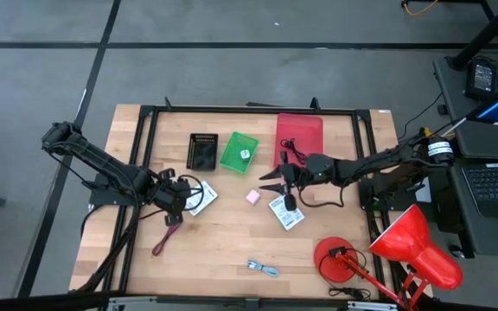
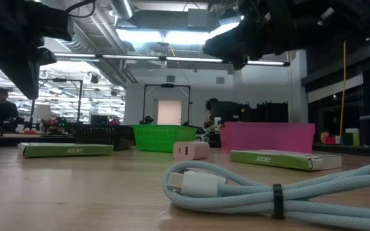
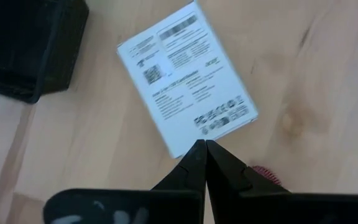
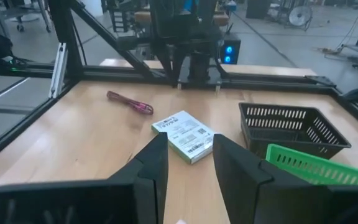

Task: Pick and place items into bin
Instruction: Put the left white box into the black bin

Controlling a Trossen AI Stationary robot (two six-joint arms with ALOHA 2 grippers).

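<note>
Two packets lie unpicked: left gripper (image 3: pixel 205 149), jaws together, hovers over one packet (image 3: pixel 187 74); next it must open. Right gripper (image 4: pixel 190 163) moves, jaws apart.

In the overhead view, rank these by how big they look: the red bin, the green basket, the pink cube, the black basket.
1. red bin
2. green basket and black basket: look about alike, not ranked apart
3. pink cube, smallest

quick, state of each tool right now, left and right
Left tool: closed, holding nothing, just above the white packet.
Right tool: open, empty, moving over the table near the pink cube.
</note>
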